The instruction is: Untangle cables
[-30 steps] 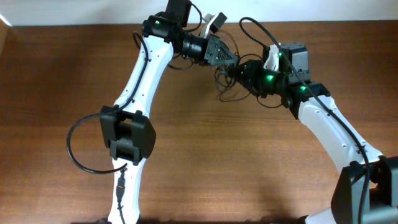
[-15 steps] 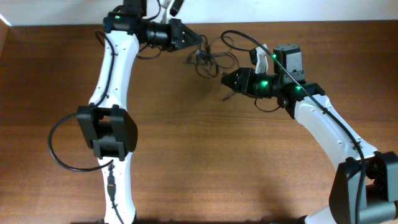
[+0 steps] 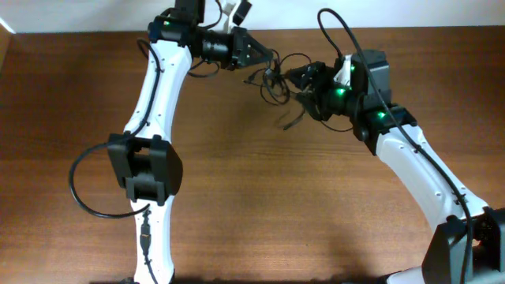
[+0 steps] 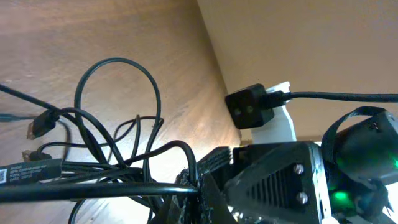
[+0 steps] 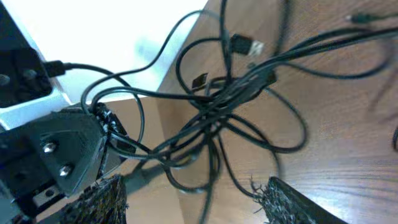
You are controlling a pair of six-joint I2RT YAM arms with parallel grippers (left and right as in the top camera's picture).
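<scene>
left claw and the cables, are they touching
Touching. The left wrist view shows strands of the cables pinched in the left claw.

The table (image 3: 260, 205) was dark brown wood with grain running left to right, its far edge meeting a pale wall (image 3: 79, 14). A loose strand of the cables (image 3: 293, 120) hung in the air above it near that edge
</scene>
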